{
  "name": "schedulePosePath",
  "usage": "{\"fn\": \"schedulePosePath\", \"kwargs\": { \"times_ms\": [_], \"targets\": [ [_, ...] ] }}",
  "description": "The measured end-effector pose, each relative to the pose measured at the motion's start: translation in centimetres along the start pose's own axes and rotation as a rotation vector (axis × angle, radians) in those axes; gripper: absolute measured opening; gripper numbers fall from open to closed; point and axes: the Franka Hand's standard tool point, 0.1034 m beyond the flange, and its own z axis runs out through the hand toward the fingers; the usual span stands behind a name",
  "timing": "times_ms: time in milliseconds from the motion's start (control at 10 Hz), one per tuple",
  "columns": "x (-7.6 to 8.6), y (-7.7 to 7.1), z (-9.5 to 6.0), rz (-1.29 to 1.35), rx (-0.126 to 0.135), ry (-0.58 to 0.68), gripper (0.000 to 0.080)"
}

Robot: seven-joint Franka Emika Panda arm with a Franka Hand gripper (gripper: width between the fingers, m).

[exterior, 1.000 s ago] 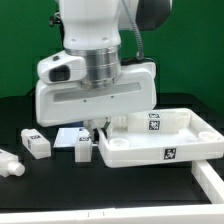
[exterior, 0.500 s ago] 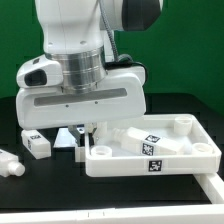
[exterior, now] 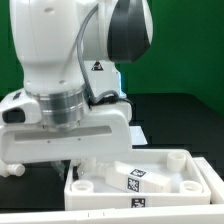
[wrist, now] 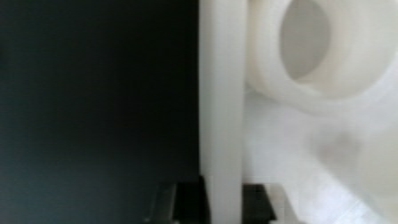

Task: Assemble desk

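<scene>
Grip mostly out of sight

In the wrist view the gripper [wrist: 221,198] shows only two dark tips at the picture's edge, closed either side of the blurred wall of the white plastic rimmed tabletop panel [wrist: 222,90]. The panel's round corner socket [wrist: 329,50] is cut off. In the exterior view the gripper's fingertips show below the bulky white robot arm [exterior: 55,60]. The panel's near rim is in view, but its black-and-white square tags [exterior: 133,179] are too small to read.

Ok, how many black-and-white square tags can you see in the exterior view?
3. Two tags on the leg lying inside the tabletop panel, one tag on the panel's near rim. The arm may hide others.
</scene>
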Motion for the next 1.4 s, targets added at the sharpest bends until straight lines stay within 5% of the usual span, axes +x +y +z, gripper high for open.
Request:
{"fn": "schedulePosePath", "kwargs": {
  "times_ms": [500,800,1100,1400],
  "targets": [
    [0.3,-0.5,0.3,-0.012,-0.001,0.000,0.0051],
    [2.0,-0.6,0.6,-0.014,-0.006,0.013,0.0051],
    [2.6,-0.8,0.2,0.039,-0.046,0.019,0.0051],
    [2.6,-0.7,0.2,0.051,-0.051,0.018,0.0059]
  ]
}}
